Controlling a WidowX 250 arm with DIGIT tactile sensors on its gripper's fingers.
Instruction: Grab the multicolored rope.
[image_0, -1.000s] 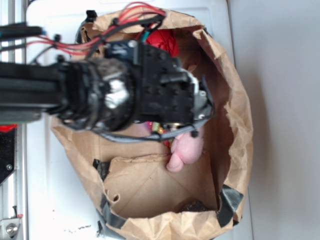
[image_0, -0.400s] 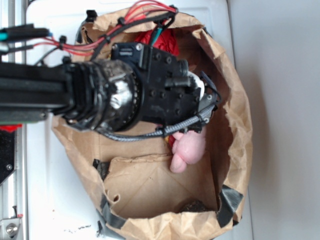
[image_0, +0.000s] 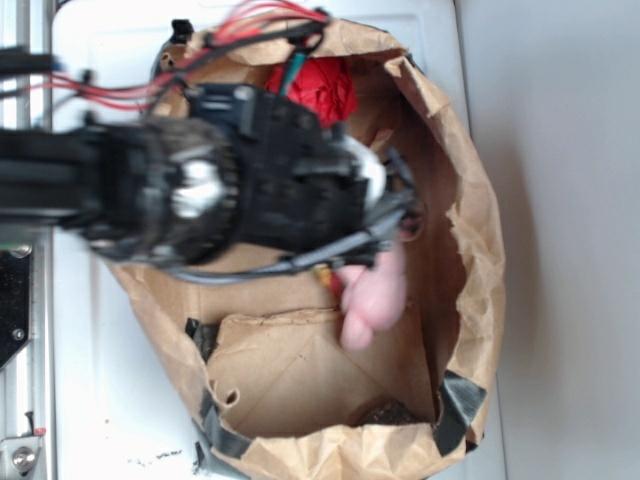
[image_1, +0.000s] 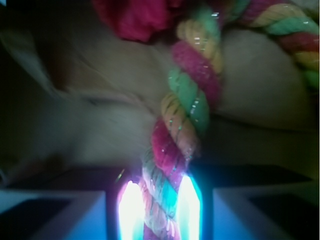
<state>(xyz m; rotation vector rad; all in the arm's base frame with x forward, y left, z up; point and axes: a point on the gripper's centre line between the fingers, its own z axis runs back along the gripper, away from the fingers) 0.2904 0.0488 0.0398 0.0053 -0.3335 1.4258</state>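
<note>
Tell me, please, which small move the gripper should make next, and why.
Probably lift slowly. In the wrist view the multicolored rope runs straight between the fingers of the gripper, which appear pressed against both its sides. The rope seems held, so raising it out of the paper bag looks sensible.

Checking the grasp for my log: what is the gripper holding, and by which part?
The gripper is shut on the multicolored rope, pinching its straight shaft near the lower end, below the curved top.
</note>
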